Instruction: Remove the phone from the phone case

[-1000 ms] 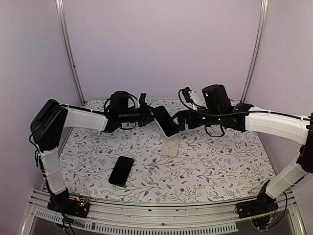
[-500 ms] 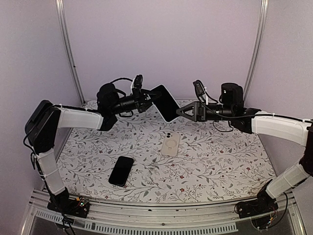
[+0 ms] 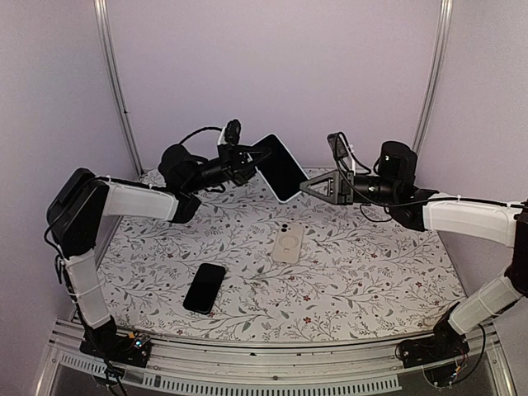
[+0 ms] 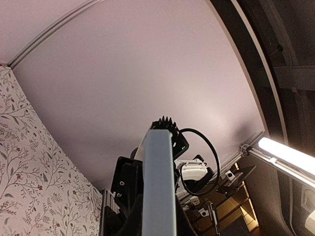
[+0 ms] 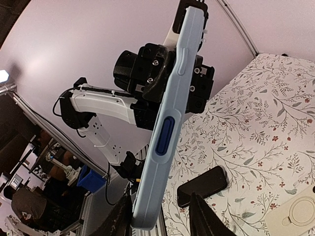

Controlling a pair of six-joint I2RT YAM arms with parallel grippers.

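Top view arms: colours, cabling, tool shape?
Both match: left arm and right arm have white link covers with black joint housings and bases. Thin black cables loop loose near each wrist. Left tool and right tool are black; the right shows a triangular open frame.

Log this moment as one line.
left pincer: shut on pale blue cased phone, raised | right pincer: open around its end

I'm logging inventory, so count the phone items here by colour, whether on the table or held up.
Black phone: 1
Cream case: 1
Light-blue cased phone: 1
Total: 3
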